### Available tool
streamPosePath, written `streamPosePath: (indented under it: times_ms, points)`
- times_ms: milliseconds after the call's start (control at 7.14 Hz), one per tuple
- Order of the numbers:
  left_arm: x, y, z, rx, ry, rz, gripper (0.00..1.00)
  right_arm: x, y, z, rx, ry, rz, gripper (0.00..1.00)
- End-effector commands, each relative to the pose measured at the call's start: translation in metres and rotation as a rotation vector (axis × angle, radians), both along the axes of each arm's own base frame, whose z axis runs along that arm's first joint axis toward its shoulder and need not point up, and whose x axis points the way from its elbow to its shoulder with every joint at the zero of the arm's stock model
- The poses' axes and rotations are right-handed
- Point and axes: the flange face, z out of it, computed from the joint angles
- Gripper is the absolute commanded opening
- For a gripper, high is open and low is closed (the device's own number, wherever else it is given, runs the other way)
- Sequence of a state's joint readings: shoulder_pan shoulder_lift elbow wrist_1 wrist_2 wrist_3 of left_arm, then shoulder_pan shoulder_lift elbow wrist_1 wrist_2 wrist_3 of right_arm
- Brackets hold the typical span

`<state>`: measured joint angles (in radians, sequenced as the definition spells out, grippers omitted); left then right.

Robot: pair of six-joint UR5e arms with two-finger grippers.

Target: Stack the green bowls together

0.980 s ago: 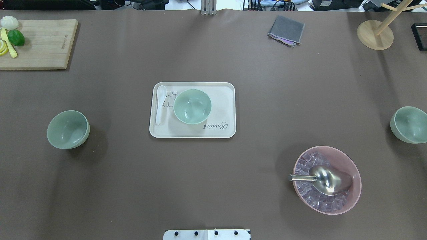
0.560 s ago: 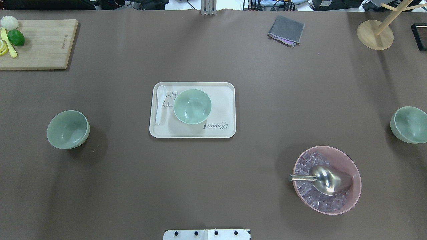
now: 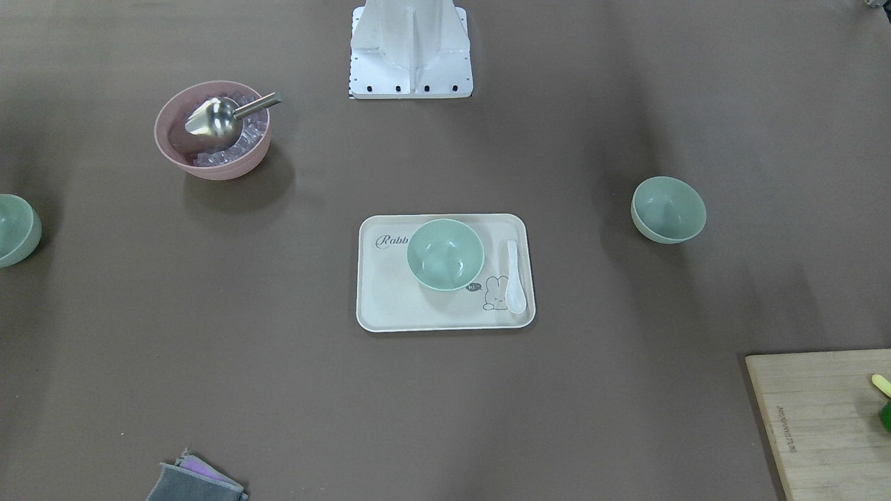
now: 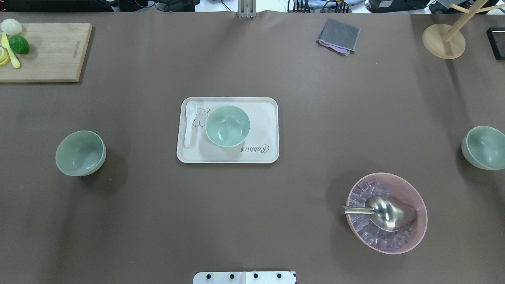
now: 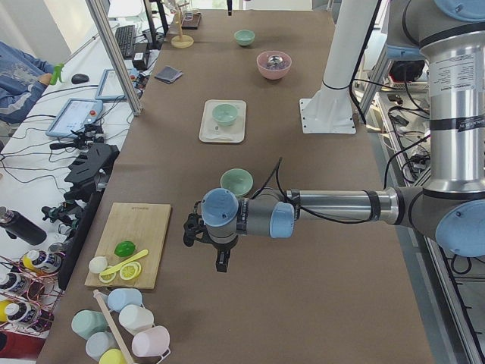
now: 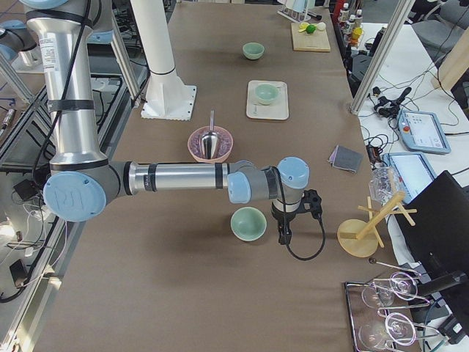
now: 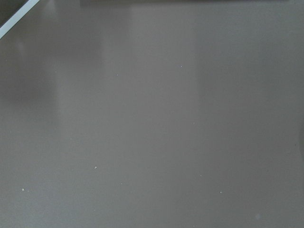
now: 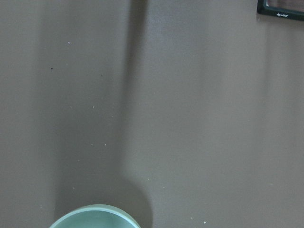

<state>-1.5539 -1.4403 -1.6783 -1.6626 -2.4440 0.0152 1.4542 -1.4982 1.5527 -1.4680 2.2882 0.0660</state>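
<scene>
- Your left gripper (image 5: 221,264) hangs fingers-down just beside the left bowl (image 4: 80,153), and your right gripper (image 6: 283,236) hangs just beside the right bowl (image 4: 484,147). You cannot tell whether either is open.
- The step in hand looks like the first reach. Bring one finger inside the rim and one outside, then pinch the wall.
- The middle bowl (image 4: 227,126) sits on the tray (image 4: 268,118). In the overhead view the other two are well apart from it, at 9 and 3 o'clock.
- All three stand mouth up. Being round, they have no long axis, so any wrist angle should work.
- Carry wide of the pink bowl (image 4: 419,197) at the tray's 4 o'clock.
</scene>
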Motion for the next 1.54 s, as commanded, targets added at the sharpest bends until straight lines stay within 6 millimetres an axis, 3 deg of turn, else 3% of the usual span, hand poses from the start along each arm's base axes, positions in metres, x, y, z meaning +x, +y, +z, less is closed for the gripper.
streamPosePath:
  times_ms: [0, 420, 560, 840, 1120, 1260, 1400]
  points:
    - [0.0, -0.003, -0.004, 0.008, 0.0, -0.001, 0.98, 0.0, 0.0, -0.007, 0.013, -0.002, 0.0, 1.0]
    - [0.0, -0.003, 0.0, 0.0, 0.003, 0.0, 0.98, -0.004, -0.002, -0.006, 0.009, -0.002, -0.005, 1.0]
    - [0.0, -0.004, -0.001, 0.013, 0.001, -0.001, 0.98, -0.021, -0.005, -0.006, 0.026, -0.003, -0.037, 1.0]
    - [0.0, -0.005, -0.01, 0.082, 0.003, -0.002, 0.98, -0.025, 0.002, 0.001, 0.051, -0.046, -0.036, 1.0]
    - [0.003, -0.009, -0.019, 0.016, 0.021, -0.09, 0.98, -0.03, 0.003, 0.001, 0.022, -0.055, -0.016, 1.0]
    - [0.01, -0.012, -0.026, 0.04, 0.032, -0.115, 0.98, -0.035, 0.017, 0.012, -0.016, -0.053, -0.008, 1.0]
    - [0.023, -0.015, -0.032, 0.032, 0.041, -0.127, 0.98, -0.03, 0.043, 0.035, 0.001, -0.056, -0.009, 1.0]
